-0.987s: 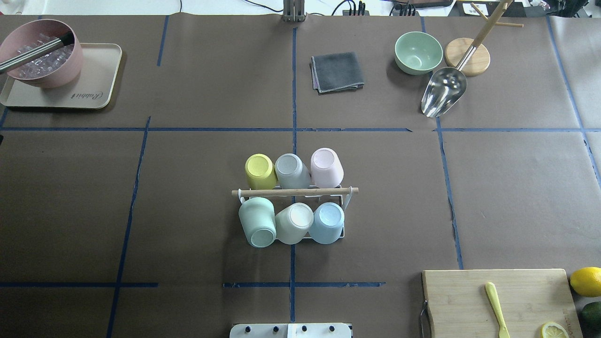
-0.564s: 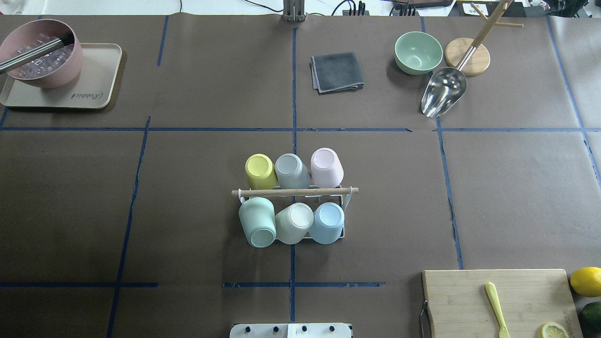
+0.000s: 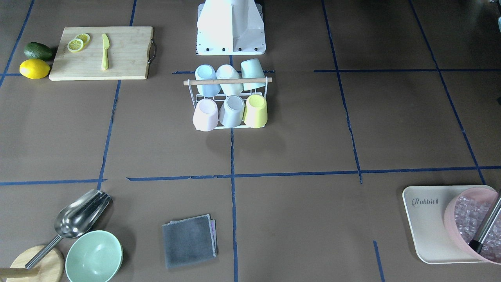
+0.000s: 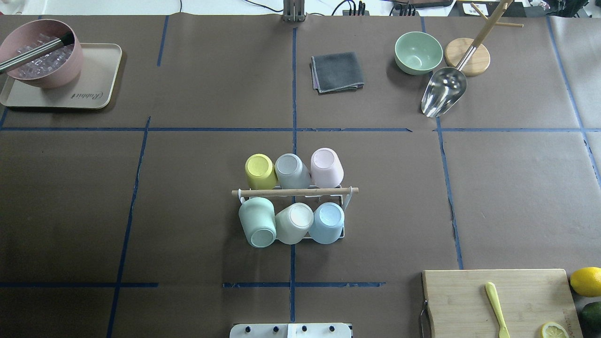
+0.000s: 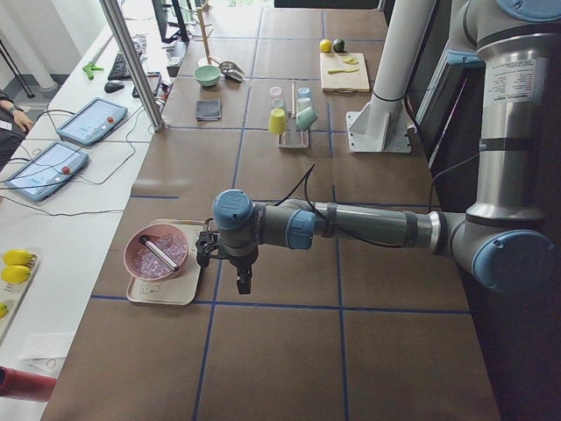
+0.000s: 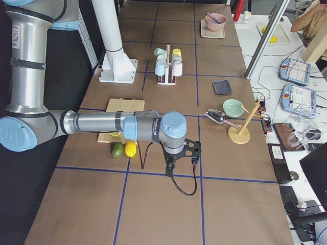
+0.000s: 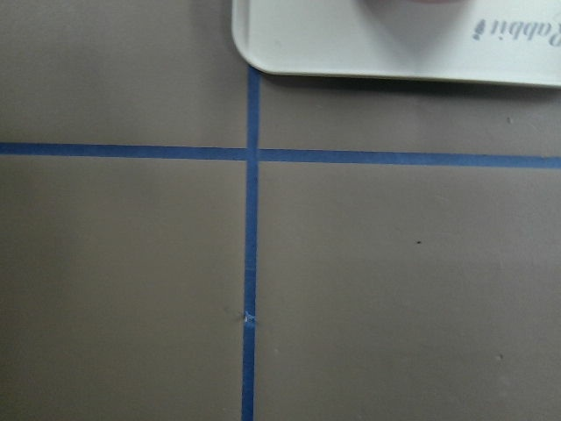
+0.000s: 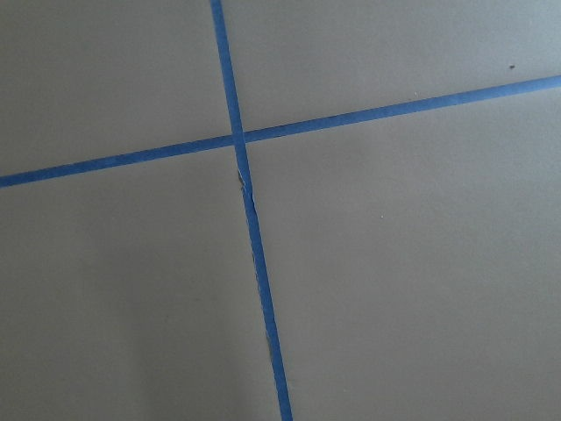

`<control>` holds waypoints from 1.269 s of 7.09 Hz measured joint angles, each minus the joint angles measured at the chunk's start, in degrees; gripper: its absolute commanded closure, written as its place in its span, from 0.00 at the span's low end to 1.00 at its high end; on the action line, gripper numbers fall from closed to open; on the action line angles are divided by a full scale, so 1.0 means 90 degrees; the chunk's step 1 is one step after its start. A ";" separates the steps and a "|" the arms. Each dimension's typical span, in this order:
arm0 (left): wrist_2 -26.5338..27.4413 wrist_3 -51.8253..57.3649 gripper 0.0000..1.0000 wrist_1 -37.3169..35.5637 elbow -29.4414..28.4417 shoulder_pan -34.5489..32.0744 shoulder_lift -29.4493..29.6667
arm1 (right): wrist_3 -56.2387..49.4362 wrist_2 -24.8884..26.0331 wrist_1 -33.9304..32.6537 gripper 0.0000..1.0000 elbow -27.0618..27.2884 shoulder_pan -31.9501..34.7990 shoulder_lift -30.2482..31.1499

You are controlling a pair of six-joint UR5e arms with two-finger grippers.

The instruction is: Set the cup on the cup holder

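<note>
The cup holder (image 4: pixel 295 192), a white wire rack with a wooden rod handle, stands at the table's middle and also shows in the front view (image 3: pixel 227 81). Several cups sit upside down on its prongs, among them a yellow one (image 4: pixel 259 170), a pink one (image 4: pixel 326 166) and a blue one (image 4: pixel 327 221). My left gripper (image 5: pixel 243 282) hangs over the table beside the tray, far from the rack. My right gripper (image 6: pixel 171 171) hangs over the table near the lemon, also far from the rack. I cannot tell whether either is open or shut. Both wrist views show brown paper and blue tape, and the left one also a part of the tray.
A beige tray (image 4: pixel 94 89) holds a pink bowl (image 4: pixel 42 54) of ice. A grey cloth (image 4: pixel 337 72), green bowl (image 4: pixel 418 52), metal scoop (image 4: pixel 443 91) and wooden stand (image 4: pixel 467 56) lie at the far side. A cutting board (image 4: pixel 497 300), lemon (image 4: pixel 586 280) and avocado (image 4: pixel 592 313) are near right.
</note>
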State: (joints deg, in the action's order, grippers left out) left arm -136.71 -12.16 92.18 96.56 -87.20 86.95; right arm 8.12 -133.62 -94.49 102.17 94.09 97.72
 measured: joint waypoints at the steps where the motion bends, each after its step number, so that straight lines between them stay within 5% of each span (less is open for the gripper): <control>1: -0.0026 0.0003 0.00 -0.0005 0.0018 -0.0207 -0.0065 | 0.0007 0.0004 0.0001 0.00 -0.0041 0.0061 0.0011; 9: 0.0006 0.2122 0.00 -0.1284 0.0449 -0.0599 -0.0240 | -0.0704 -0.0042 0.0512 0.00 -0.0098 0.0084 0.0080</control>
State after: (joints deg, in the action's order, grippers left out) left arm -136.66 6.94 80.62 100.60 -92.59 84.79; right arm 1.78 -133.99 -89.88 101.29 94.84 98.43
